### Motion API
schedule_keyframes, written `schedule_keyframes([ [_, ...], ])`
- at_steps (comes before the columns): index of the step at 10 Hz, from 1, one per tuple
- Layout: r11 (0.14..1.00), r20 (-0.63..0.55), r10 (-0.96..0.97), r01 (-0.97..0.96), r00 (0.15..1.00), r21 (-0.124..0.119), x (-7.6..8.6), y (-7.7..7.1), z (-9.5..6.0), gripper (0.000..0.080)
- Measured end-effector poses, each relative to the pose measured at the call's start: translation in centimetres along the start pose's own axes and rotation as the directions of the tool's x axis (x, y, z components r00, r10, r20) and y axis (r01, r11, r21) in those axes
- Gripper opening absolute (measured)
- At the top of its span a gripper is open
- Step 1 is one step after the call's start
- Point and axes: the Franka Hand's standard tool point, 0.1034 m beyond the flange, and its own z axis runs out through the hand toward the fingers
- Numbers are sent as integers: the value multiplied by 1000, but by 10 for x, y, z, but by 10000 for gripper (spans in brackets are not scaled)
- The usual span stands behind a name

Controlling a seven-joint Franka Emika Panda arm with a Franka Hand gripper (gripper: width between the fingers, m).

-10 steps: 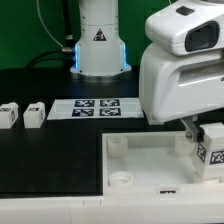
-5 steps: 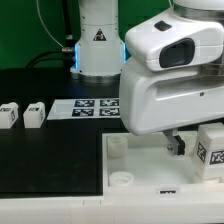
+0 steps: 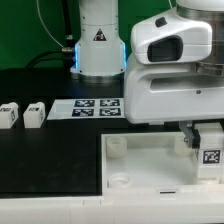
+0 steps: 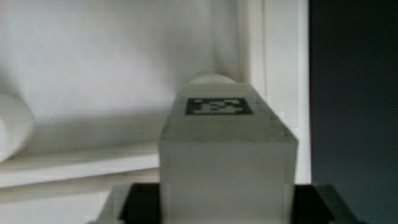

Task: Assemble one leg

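My gripper (image 3: 203, 137) is shut on a leg (image 3: 211, 152), a chunky white block with a marker tag on its face. It holds the leg upright at the right end of the large white panel (image 3: 140, 160), and I cannot tell whether the leg touches the panel. In the wrist view the leg (image 4: 228, 140) fills the middle, gripped near its upper end between the two dark fingers (image 4: 151, 205) of the gripper (image 4: 228, 206). Two more legs (image 3: 10, 113) (image 3: 34, 113) stand on the black table at the exterior view's left.
The marker board (image 3: 95, 108) lies on the table behind the panel. The arm's white base (image 3: 98, 40) stands at the back. A round corner socket (image 3: 121, 179) shows at the panel's near left corner. The arm's bulky wrist housing (image 3: 170, 70) hides the marker board's right end.
The arm shifted slightly and closed on the leg. The leg's tag now faces the exterior camera more squarely.
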Motion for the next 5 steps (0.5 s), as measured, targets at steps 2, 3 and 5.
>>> schedule_keyframes([
  [2,973,-18,231,-231,973,9,2,1,1,291],
  [3,907,-24,421,-420,907,29,0,4,2,291],
  [5,701,33,707,-706,706,100,-1,11,2,291],
])
